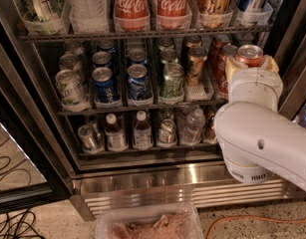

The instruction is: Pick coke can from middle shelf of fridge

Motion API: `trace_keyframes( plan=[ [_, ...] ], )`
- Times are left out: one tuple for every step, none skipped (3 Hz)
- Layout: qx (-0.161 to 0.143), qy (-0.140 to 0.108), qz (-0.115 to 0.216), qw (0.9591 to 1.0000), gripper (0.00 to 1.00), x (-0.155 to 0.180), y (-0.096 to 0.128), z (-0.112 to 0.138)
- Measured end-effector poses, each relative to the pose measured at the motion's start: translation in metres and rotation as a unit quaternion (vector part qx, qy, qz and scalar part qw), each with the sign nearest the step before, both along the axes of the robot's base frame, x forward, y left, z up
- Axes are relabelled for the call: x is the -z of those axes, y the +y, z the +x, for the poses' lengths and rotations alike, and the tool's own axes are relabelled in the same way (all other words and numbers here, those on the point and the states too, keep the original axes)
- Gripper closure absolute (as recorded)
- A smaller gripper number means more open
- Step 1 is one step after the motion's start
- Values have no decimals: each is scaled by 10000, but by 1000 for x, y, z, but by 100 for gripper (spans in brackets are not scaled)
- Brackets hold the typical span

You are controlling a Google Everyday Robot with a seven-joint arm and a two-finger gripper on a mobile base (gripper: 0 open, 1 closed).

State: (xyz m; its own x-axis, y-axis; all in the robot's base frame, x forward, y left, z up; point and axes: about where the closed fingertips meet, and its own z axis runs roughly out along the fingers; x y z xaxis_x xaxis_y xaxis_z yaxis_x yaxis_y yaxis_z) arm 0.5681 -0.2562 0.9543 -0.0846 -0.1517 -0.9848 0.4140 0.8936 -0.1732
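Observation:
The fridge (142, 176) stands open in front of me, with a steel frame and a slatted grille at the bottom. Its middle shelf (117, 108) is a dark wire rack with rows of small cans. My gripper (250, 61) is at the right end of that shelf, on top of the white arm (257, 138). It is shut on a red coke can (249, 53) with a silver top; tan fingers (230, 67) show on either side of it. More red cans (221, 63) stand just left of it on the shelf.
Large Coca-Cola cans (130, 4) stand on the rack above. Blue cans (103, 81), a green can (171, 79) and a bronze can (196, 63) fill the middle shelf. Small capped bottles (141, 131) are below. A clear tub (147, 223) and cables (13, 223) lie on the floor.

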Motion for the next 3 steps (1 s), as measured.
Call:
trace_keyframes(
  plan=[
    [-181, 78, 36, 9998, 100, 1, -9, -50],
    [-280, 202, -15, 9994, 100, 9, -24, -116],
    [-389, 172, 197, 9989, 100, 13, -16, -122]
  ],
)
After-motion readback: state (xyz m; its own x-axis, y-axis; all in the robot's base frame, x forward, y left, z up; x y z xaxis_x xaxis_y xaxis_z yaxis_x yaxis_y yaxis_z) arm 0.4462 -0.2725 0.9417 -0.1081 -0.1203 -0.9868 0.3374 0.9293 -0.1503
